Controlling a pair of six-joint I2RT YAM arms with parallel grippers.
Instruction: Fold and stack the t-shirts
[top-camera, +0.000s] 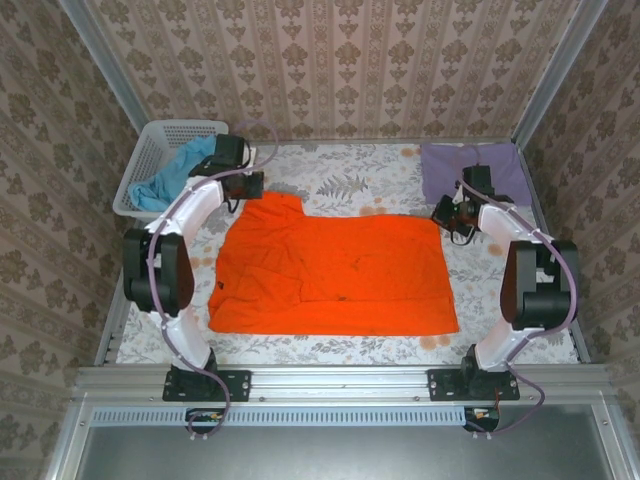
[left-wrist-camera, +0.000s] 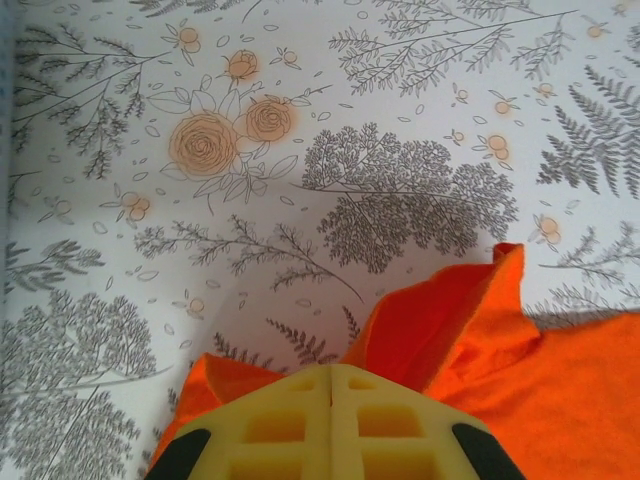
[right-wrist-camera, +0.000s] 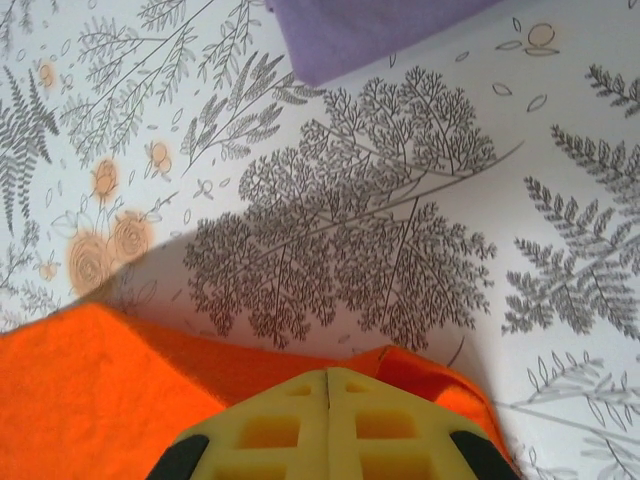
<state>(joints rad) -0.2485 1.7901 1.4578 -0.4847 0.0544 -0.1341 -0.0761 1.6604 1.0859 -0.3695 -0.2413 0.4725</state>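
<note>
Orange t-shirt (top-camera: 335, 275): spread out across the middle of the table, mostly flat, with creases and a folded-over flap on its left half.
Left gripper (top-camera: 248, 186): held up above the table at the shirt's far left corner, by the collar end.
Left fingers, wrist view: the yellow pads of the left gripper (left-wrist-camera: 332, 372) are pressed together with only a seam between them, and orange fabric (left-wrist-camera: 560, 390) is bunched up around the tips, so it's a pinch on the cloth.
Right gripper (top-camera: 452, 214): at the far right corner of the same shirt.
Right fingers, wrist view: same story, the right gripper (right-wrist-camera: 328, 372) has its pads closed tight, with the orange edge (right-wrist-camera: 100, 390) caught at the tips and lifted slightly off the cover.
Blue t-shirt (top-camera: 175, 175): crumpled in the white basket (top-camera: 165, 135) at the far left.
Lavender t-shirt (top-camera: 445, 165): lying flat in the far right corner, just beyond the right gripper; its edge shows at the top of the right wrist view (right-wrist-camera: 370, 30).
Table cover (top-camera: 340, 180): white with grey ferns and orange flowers, bare between the orange shirt and the back wall.
</note>
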